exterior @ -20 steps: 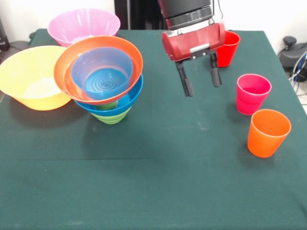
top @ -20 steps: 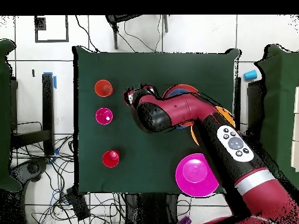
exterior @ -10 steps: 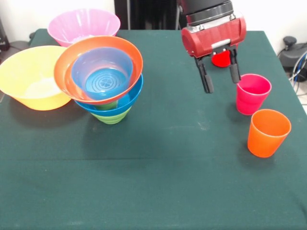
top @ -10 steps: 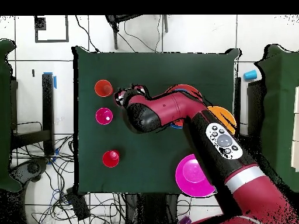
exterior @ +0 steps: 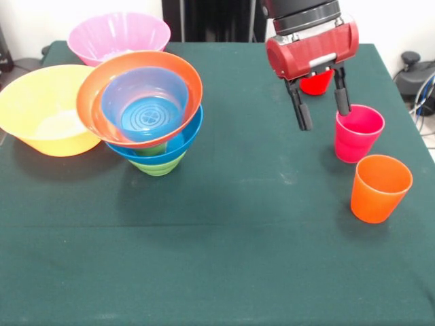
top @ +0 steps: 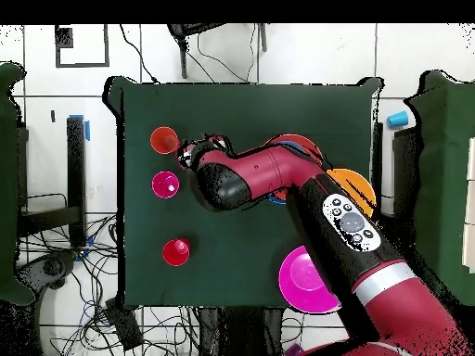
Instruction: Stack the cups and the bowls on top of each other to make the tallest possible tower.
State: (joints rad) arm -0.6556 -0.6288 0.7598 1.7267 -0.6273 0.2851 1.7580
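Observation:
My gripper point(exterior: 325, 120) is open and empty, hanging just left of the magenta-pink cup point(exterior: 358, 132), its right finger near that cup's rim. The red cup point(exterior: 317, 83) stands behind the gripper, partly hidden. The orange cup point(exterior: 380, 188) stands in front of the magenta one. The tower point(exterior: 146, 112) stands at the left: small green bowl point(exterior: 158, 165) at the base, wide blue bowl point(exterior: 187, 144), orange-red bowl point(exterior: 95, 112), and the small translucent blue bowl point(exterior: 145, 103) on top. I cannot make out the light green cup. In the overhead view the gripper point(top: 190, 156) lies just right of the orange cup point(top: 164, 140).
The big yellow-orange bowl point(exterior: 44, 109) sits left of the tower and the big pink bowl point(exterior: 119, 37) behind it, both on the green table point(exterior: 204, 258). In the overhead view the arm point(top: 278, 176) covers most of the tower; the red cup point(top: 176, 251) stands apart.
My gripper has moved right in the front view, from mid-table to beside the magenta cup, still open and empty. Cups and bowls have not moved.

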